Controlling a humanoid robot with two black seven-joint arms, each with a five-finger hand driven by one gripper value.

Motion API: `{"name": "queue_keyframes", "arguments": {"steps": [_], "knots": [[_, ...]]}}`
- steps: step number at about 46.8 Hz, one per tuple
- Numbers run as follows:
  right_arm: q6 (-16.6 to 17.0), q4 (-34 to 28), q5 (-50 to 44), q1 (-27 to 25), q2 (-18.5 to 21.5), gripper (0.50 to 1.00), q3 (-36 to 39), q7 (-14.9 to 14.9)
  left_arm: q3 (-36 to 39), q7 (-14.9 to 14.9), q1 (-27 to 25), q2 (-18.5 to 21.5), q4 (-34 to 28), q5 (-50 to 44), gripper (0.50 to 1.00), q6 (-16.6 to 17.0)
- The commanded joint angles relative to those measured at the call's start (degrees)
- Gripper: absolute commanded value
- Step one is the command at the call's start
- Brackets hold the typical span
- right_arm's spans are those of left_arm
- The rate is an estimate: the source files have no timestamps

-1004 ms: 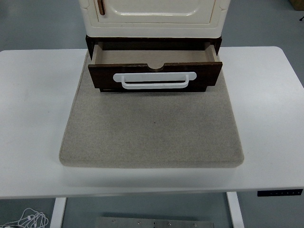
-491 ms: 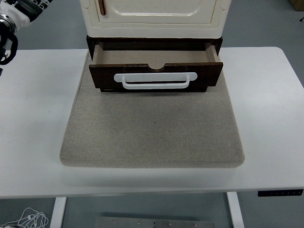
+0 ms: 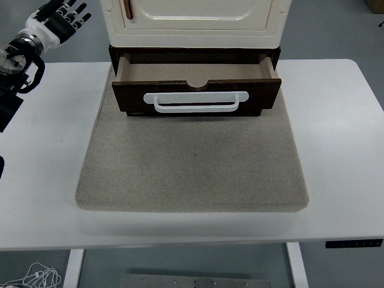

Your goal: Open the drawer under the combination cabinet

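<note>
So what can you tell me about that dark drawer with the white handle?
The drawer looks like dark brown wood with a lighter, bare inside. It is pulled partly out from under the cream cabinet, over the grey mat. A white bar handle runs across its front, and the top edge has a small rounded notch. Nothing grips it; the left hand is well off to the side.

Single head view, mounted high on the robot's side, facing forward and down. White table (image 3: 336, 150) fills most of the frame, near edge low in the picture, floor visible beneath it. Cabinet (image 3: 195, 18) at the far side is cropped by the top edge. No second view, so no overlap.
</note>
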Motion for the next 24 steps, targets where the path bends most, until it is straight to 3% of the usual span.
{"name": "queue_keyframes", "arguments": {"steps": [1,24], "knots": [[0.0,0.0,0.0,0.1,0.0,0.928,0.0,-0.1,-0.1,0.0,0.0,0.0,0.2,-0.1,1.0,0.1],[-0.2,-0.1,0.1,-0.1,0.0,0.926,0.2,-0.1,-2.4,-0.6,2.9,-1.6,-0.1,-1.2,1.0,0.2]]}}
